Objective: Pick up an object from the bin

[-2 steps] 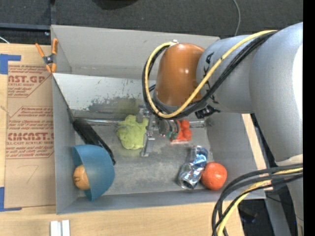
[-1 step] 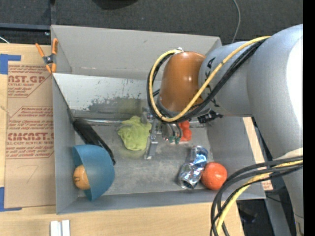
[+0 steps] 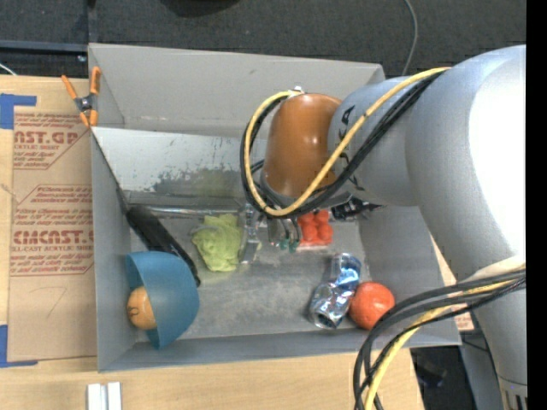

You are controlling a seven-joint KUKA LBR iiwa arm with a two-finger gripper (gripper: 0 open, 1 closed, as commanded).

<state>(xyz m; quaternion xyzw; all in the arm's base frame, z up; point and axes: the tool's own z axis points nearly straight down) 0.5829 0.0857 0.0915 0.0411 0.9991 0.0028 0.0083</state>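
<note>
With fingers (image 3: 251,239) spread beside the green cloth (image 3: 218,243), nudge over to straddle a fold, press down to the bin (image 3: 256,310) floor, then close firmly.

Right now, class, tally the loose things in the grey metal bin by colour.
Blue plastic bowl: 1
Tan egg-shaped ball inside it: 1
Black long handle-like thing: 1
Yellow-green crumpled soft lump: 1
Orange-red things, a round ball and a small lump: 2
Silver crumpled foil wrapper: 1
Total: 7

A dark surface (image 3: 342,7) lies behind, pale wood (image 3: 256,387) in front.
</note>
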